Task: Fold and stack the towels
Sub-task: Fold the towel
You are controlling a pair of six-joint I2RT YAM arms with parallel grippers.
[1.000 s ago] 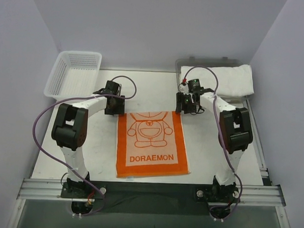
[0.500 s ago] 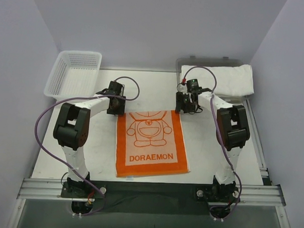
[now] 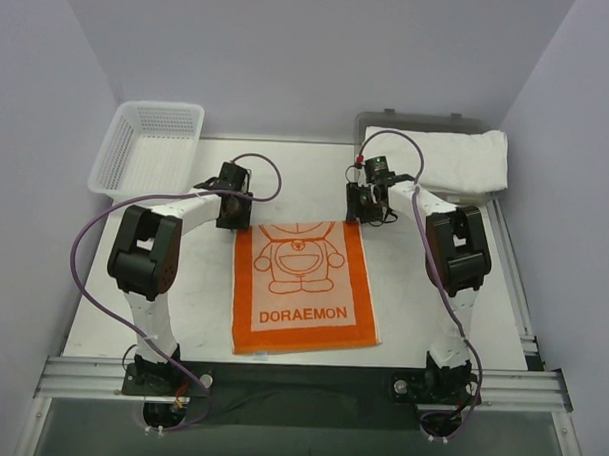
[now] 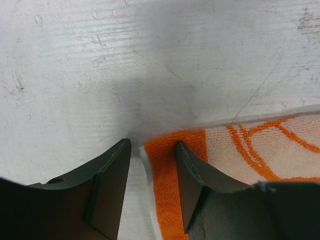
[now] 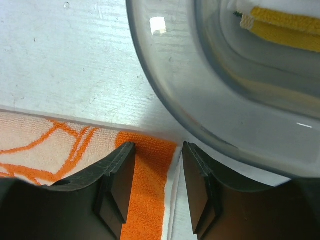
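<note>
The orange-and-white terry towel with the cartoon cat face [image 3: 304,286] lies flat in the middle of the white table [image 3: 402,301], long axis running near to far, lettering at the near end, cat's head toward the far end. The left gripper [image 4: 152,145] straddles its far-left corner, the right gripper [image 5: 159,146] its far-right, just beside the grey translucent plastic tray [image 5: 165,90]. Both jaws stand apart, not yet pinching the orange border

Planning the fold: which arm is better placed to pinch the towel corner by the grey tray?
Right. The right gripper straddles that orange corner of the towel, beside the tray; the left gripper straddles the other far corner.
</note>
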